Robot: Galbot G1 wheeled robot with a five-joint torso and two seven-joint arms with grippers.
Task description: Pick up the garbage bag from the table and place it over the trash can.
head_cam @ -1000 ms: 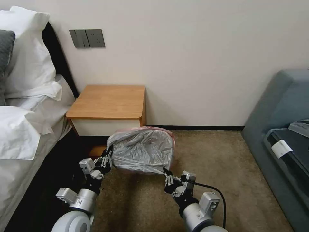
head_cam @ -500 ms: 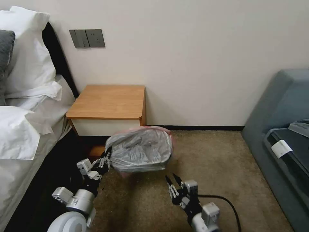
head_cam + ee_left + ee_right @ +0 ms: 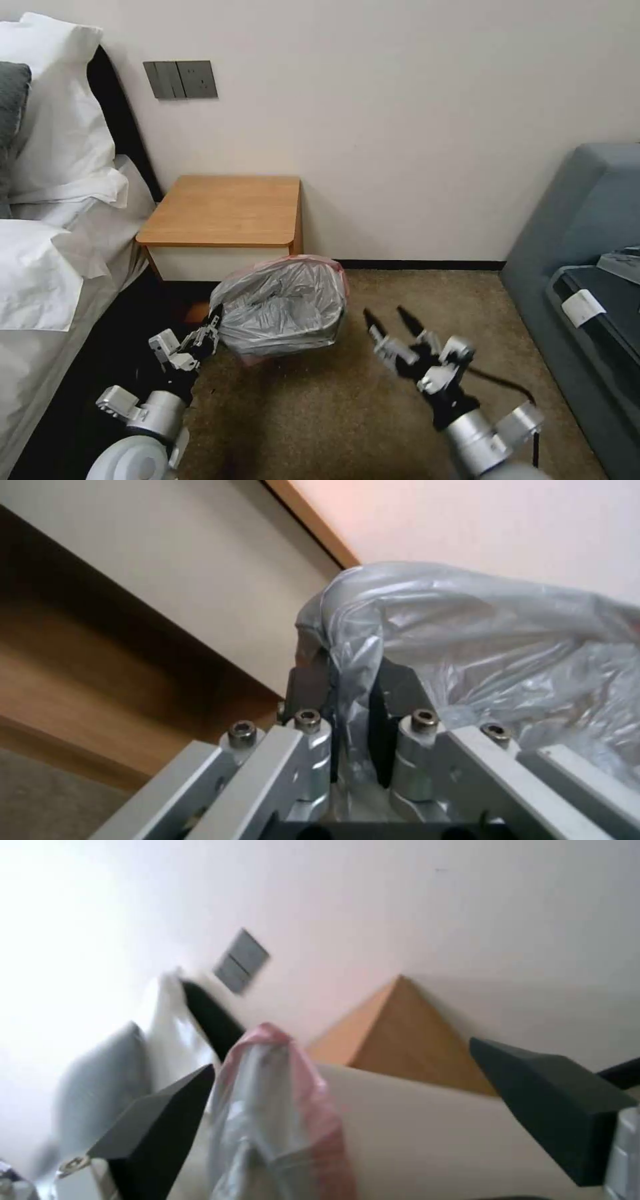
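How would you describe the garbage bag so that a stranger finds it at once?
Look at the orange-brown table between the bed and the wall. On the carpet just in front of it, the garbage bag lines the trash can, with the left gripper shut on its edge. It is crinkled, silvery-grey and pink-rimmed.

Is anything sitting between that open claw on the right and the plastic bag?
Nothing visible: bare carpet separates the open right gripper from the garbage bag, whose other side the left gripper pinches.
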